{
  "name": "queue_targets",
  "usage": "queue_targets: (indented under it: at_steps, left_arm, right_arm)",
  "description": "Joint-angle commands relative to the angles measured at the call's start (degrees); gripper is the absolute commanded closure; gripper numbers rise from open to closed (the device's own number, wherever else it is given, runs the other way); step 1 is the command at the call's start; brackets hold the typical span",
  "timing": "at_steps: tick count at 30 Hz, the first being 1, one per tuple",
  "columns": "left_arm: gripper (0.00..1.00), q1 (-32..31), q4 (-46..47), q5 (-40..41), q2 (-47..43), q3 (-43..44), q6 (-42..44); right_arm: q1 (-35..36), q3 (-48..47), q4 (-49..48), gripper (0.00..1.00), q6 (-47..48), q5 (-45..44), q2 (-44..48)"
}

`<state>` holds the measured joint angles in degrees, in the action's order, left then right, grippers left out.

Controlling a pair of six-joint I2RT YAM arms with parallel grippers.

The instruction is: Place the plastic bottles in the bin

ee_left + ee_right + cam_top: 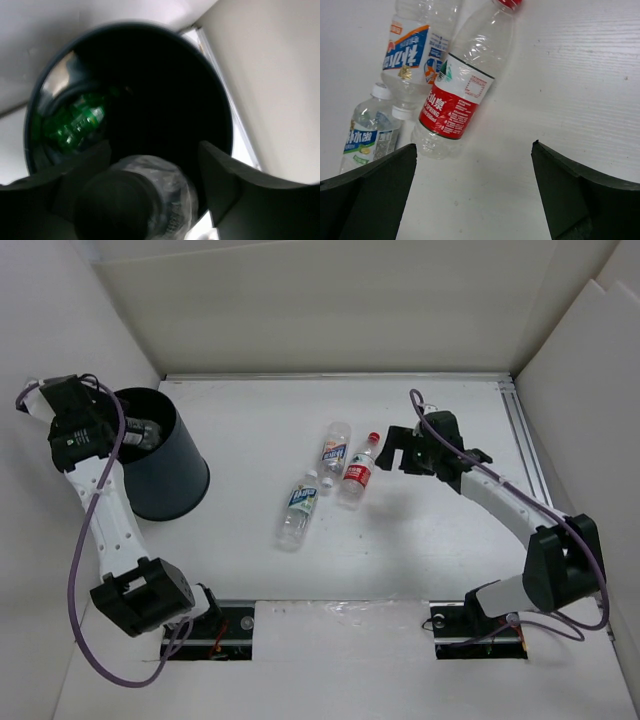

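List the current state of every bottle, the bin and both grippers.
bin: upright, open
green bottle: inside the bin
dark-capped bottle: released, dropping into the bin
left gripper: opening, releasing dark-capped bottle
right gripper: open, empty
red-label bottle: lying on table
blue-orange-label bottle: lying on table
blue-green-label bottle: lying on table

White bench, seen from above. A dark bin stands upright at its left side. Near the middle, well apart from the bin, three clear bottles lie on their sides close together: a red-labelled bottle with a red cap, a blue-and-orange-labelled bottle just beside it, and a blue-and-green-labelled bottle nearer the front edge.
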<state>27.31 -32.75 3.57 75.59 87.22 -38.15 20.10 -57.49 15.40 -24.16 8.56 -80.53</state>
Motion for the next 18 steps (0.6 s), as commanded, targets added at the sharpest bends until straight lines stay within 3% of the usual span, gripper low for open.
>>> queue_targets:
  at_steps: [1,3,12,15,18]
  left_arm:
    - [0.31,0.0,3.1,0.2,-0.9,-3.1,0.9]
    - [0.01,0.0,2.6,0.2,-0.4,-3.1,0.9]
    - [0.01,0.0,-0.5,2.7,-3.2,3.3,4.9]
    - [0.01,-3.7,-1.2,3.5,-5.0,5.3,8.0]
    - [0.01,-7.3,0.3,-3.0,-6.1,5.3,10.2]
  right_arm:
    - [1.3,-3.4,1.6,0.00,-1.4,-6.6,-0.5]
    - [2.1,-3.4,1.6,0.00,-1.9,-7.9,-1.0]
    - [5.6,-10.4,4.3,0.00,-7.4,-16.3,-12.7]
    - [6.1,-13.4,3.8,0.00,-9.1,-17.6,-17.3]
    - [6.1,-17.8,3.8,0.00,-11.2,-18.8,-21.2]
